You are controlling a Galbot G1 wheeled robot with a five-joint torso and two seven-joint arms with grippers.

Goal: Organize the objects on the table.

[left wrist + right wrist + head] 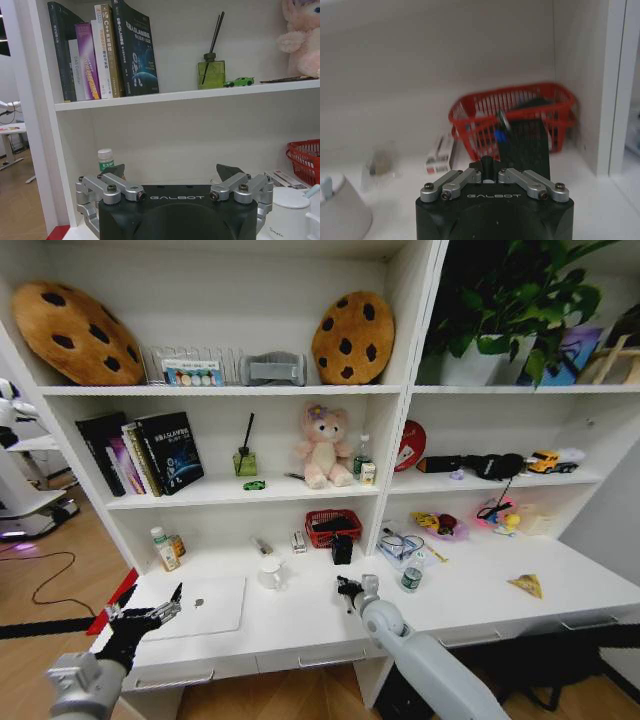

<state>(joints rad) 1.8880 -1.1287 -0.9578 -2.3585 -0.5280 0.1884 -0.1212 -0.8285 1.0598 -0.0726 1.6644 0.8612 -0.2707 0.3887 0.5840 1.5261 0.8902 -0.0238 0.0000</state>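
My right gripper (348,589) hovers over the middle of the white table (300,618), shut on a blue and black pen (499,131) that sticks up from its fingers (489,164). A black pen cup (342,549) stands just beyond it, in front of the red basket (520,112). My left gripper (152,617) is open at the table's left front, beside the silver laptop (207,605). A green-labelled clear bottle (411,577) and a yellow triangular piece (527,585) sit to the right. The tiny green toy car (240,81) is on the shelf above.
A white mug (270,573) stands to the right of the laptop, with small bottles (161,549) at the back left. Shelving rises behind the table, holding books (105,50), a reed diffuser (211,72) and a pink plush bear (324,446).
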